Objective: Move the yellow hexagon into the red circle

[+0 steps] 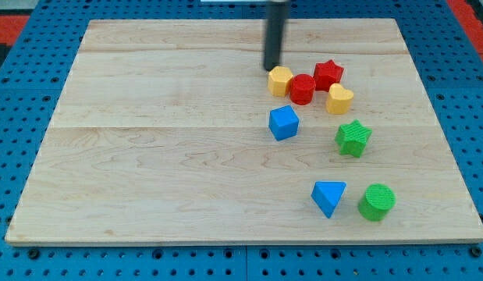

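The yellow hexagon [279, 80] lies on the wooden board, touching the left side of the red circle [302, 89]. My tip [271, 69] stands just above and slightly left of the yellow hexagon, very close to its upper left edge. A red star [328, 74] sits at the upper right of the red circle. A yellow heart-shaped block [339, 99] lies to the right of the red circle.
A blue cube [283, 122] lies below the yellow hexagon. A green star [353, 137] is at the right. A blue triangle [328, 197] and a green circle [377, 201] sit near the view's bottom right. The board [147, 140] rests on a blue pegboard.
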You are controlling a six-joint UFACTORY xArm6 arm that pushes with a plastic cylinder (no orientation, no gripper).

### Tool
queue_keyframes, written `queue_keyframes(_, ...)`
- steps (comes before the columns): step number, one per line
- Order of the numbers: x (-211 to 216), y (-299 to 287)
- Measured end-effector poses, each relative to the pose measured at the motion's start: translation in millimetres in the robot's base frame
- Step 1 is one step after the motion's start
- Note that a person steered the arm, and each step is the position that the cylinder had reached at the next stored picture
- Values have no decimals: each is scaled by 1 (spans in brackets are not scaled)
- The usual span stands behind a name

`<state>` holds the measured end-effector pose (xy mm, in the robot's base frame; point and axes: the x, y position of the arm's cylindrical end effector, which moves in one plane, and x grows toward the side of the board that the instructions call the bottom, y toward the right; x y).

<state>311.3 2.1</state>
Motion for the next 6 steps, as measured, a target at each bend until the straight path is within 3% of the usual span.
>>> queue_keyframes(1, 5, -41)
queue_keyframes(3, 35, 62)
queue_keyframes(4, 48, 45)
queue_keyframes(6, 131, 108)
